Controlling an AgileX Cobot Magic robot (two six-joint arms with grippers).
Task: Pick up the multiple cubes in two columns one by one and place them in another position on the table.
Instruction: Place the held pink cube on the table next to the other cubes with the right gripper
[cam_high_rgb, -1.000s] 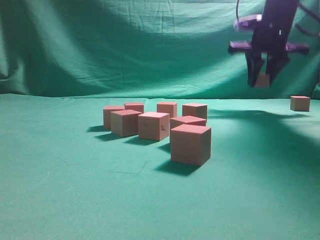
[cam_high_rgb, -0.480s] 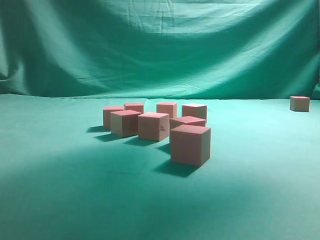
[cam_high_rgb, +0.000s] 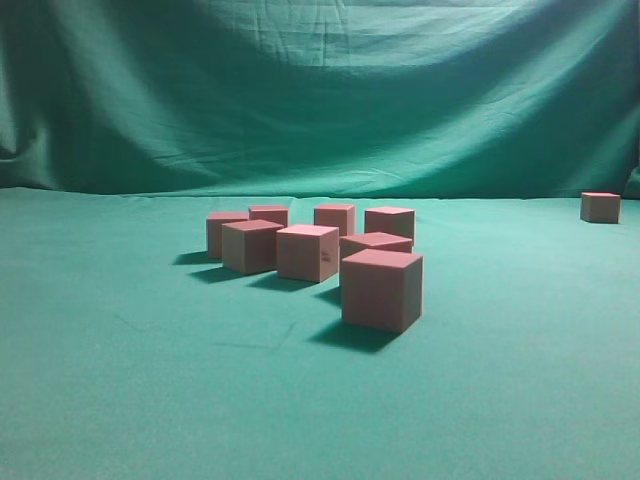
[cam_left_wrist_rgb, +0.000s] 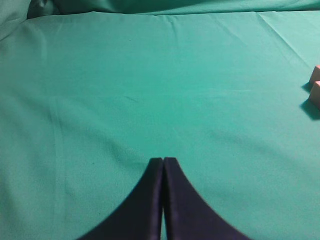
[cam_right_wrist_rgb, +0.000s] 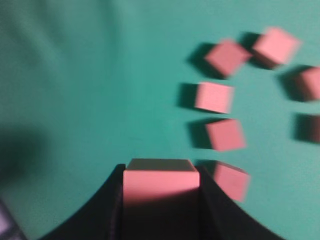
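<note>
Gripping one cube (cam_right_wrist_rgb: 161, 184) — right claw (cam_right_wrist_rgb: 161, 192) above the others (cam_right_wrist_rgb: 214, 97) | left claw (cam_left_wrist_rgb: 163, 162) clenched, empty

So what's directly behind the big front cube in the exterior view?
Another cube sits right behind the front cube; only its top and a strip of its side show, the rest is covered. Whether they touch is unclear.

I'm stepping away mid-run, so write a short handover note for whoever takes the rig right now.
Left gripper: shut, empty, above bare table.
Right gripper: shut on one cube, held above the cluster; the arm is outside the exterior view.
Cluster of eight cubes sits mid-table, only roughly in two columns.
Done: the eight cubes in the cluster.
Left: place the held cube, then move the lone cube far right near the backdrop.
</note>
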